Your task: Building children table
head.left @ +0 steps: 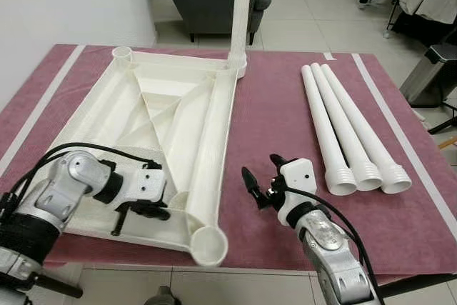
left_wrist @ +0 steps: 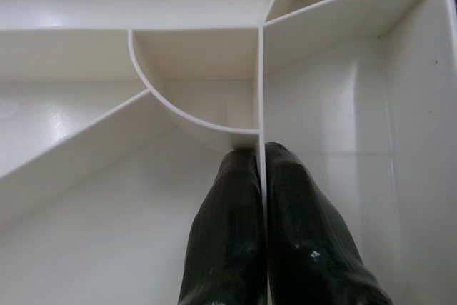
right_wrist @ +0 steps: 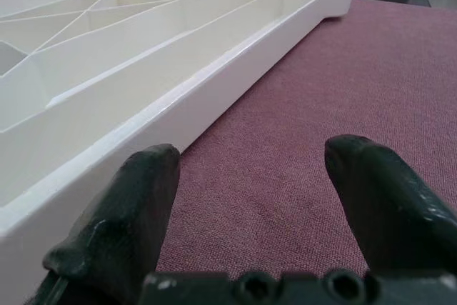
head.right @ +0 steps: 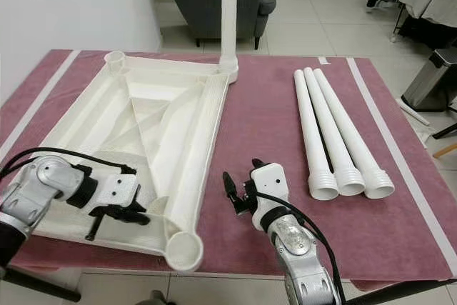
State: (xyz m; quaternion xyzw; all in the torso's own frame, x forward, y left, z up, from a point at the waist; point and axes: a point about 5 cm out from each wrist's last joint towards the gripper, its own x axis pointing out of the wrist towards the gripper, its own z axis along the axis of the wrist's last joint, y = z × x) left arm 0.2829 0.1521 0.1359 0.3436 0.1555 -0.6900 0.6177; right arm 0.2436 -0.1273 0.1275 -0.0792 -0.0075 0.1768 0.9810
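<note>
One leg (head.left: 241,5) stands in the far corner of the tabletop (head.left: 161,141), three legs (head.left: 348,130) remain; left gripper (head.left: 136,211) pinches a rib, right gripper (head.left: 263,180) open.

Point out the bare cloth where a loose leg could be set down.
Bare cloth lies between the upturned tabletop and the three loose legs, ahead of the open right hand. Narrower strip right of the legs. Crowded: the tabletop's side, where the left hand pinches a rib.

Head cams look down from above the near edge of the maroon mat (head.left: 285,105), both catching the upturned tabletop (head.right: 143,116). Left wrist cam sits right inside its ribs, super close. Right wrist cam skims low along the mat, facing the tabletop's edge.
</note>
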